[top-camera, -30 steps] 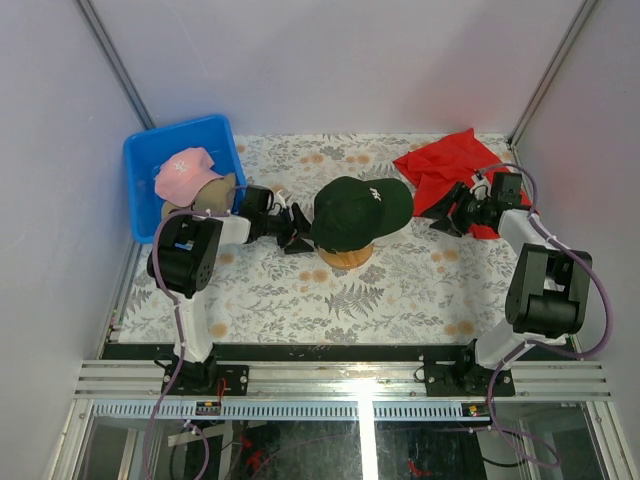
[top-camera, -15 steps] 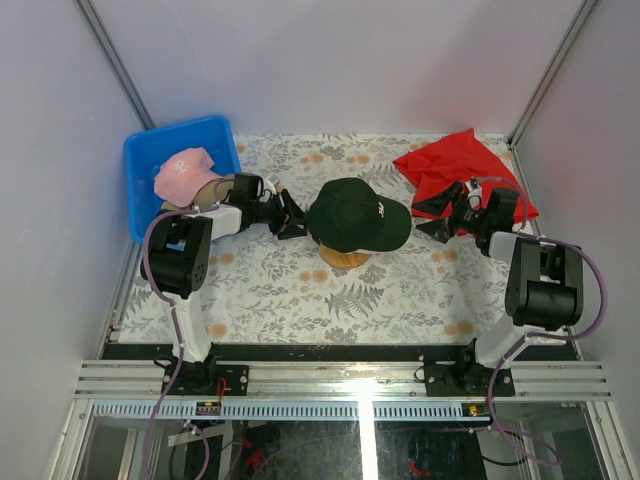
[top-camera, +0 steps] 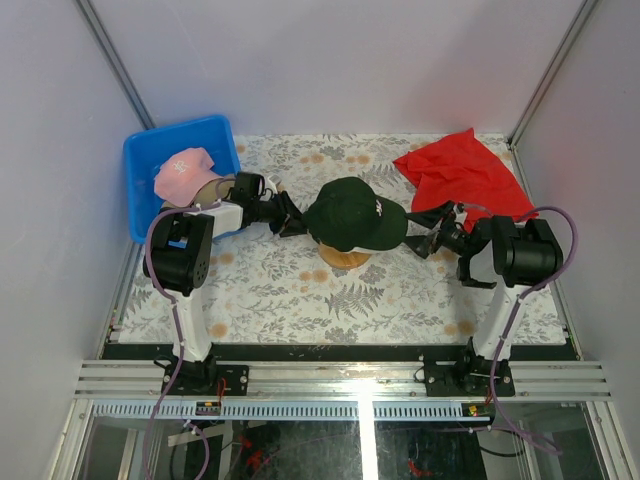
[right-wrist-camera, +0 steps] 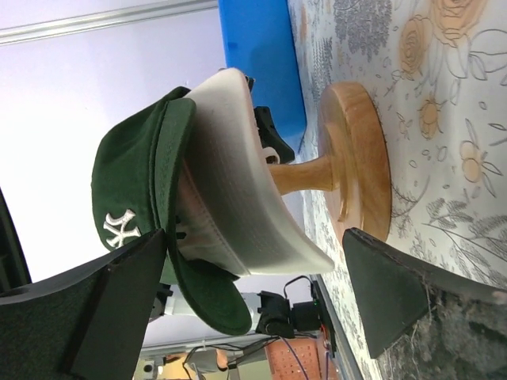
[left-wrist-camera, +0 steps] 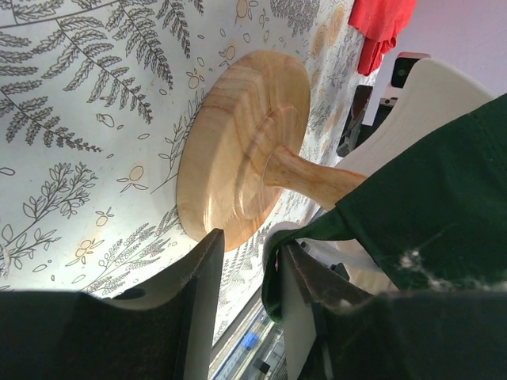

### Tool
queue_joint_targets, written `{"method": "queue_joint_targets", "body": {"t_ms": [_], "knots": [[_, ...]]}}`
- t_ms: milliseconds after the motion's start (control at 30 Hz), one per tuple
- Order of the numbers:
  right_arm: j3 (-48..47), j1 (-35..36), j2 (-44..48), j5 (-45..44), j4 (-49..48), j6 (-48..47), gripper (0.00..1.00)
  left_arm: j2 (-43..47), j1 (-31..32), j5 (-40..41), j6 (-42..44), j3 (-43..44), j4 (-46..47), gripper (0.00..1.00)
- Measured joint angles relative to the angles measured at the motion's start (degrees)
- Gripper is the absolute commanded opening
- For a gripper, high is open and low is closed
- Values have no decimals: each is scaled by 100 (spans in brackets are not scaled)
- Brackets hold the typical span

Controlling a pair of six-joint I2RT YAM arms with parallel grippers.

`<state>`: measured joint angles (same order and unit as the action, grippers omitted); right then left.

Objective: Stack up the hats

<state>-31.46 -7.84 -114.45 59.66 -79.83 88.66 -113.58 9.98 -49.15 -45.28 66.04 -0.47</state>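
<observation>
Sitting over the white cap [right-wrist-camera: 238,198], the dark green cap [top-camera: 352,210] tops the wooden stand [top-camera: 345,259] at mid-table. The left gripper [top-camera: 291,222] is at the green cap's left edge. Its fingers [left-wrist-camera: 202,301] stand a narrow gap apart, and the cap's hem hangs in that gap, apparently touching one finger only. The right gripper [top-camera: 426,238] is just beside the brim, jaws spread wide and holding nothing. The pink cap [top-camera: 183,170] lies on the tan cap [top-camera: 214,190] in the blue bin [top-camera: 145,160] at far left. The red cloth [top-camera: 460,170] lies at far right on the table [top-camera: 400,290].
</observation>
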Motion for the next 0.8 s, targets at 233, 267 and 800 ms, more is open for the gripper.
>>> {"method": "queue_joint_targets", "body": {"t_ms": [233, 267, 800], "knots": [[-61, 352, -192, -223, -778, 413, 99, -13, 0, 2, 31, 48, -103, 31], [-96, 382, -190, -234, -820, 420, 99, -15, 0, 2, 39, 48, -111, 31], [-332, 466, -190, -162, -1045, 723, 18, -122, 2, 4, 87, 155, -221, 31]]}}
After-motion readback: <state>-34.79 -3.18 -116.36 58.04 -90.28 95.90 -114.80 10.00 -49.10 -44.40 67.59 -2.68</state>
